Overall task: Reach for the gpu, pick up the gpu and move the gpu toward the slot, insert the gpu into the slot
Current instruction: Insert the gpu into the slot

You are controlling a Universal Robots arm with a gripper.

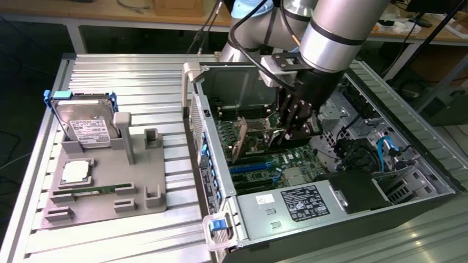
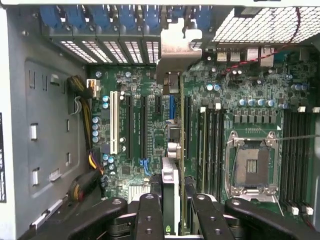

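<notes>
Right now the claw (image 1: 296, 134) is down inside the open computer box (image 1: 192, 118). It is clamped on the gpu (image 1: 256, 135). In the wrist view the two black fingers (image 2: 150, 212) press on the thin card (image 2: 170, 182) from both sides, and the card stands on its edge between them. The card's silver end plate (image 2: 175, 47) sticks out far ahead of the claw, close to the wall of the box with the blue clips (image 2: 125, 17).

Just under the claw and the card lies the big green board (image 2: 150, 85). Long black slots (image 2: 143, 127) and one white slot (image 2: 114, 122) run along the board beside the card. A long blue slot (image 2: 171, 107) lies right in line with the card. The pictures do not show if the card's bottom edge touches a slot or hangs just above it.

On the other side of the claw from the white slot sits the square metal chip holder (image 2: 251, 167).

Far from the claw, out on the ribbed metal table (image 1: 131, 76) toward the exterior view's left, stands a grey holder (image 1: 142, 181). A silver hard drive (image 1: 86, 123) leans up in it, and a small green memory stick (image 1: 91, 190) lies flat in it. The grey power box (image 1: 289, 204) with a black label sits inside the computer box, nearer the camera than the claw.
</notes>
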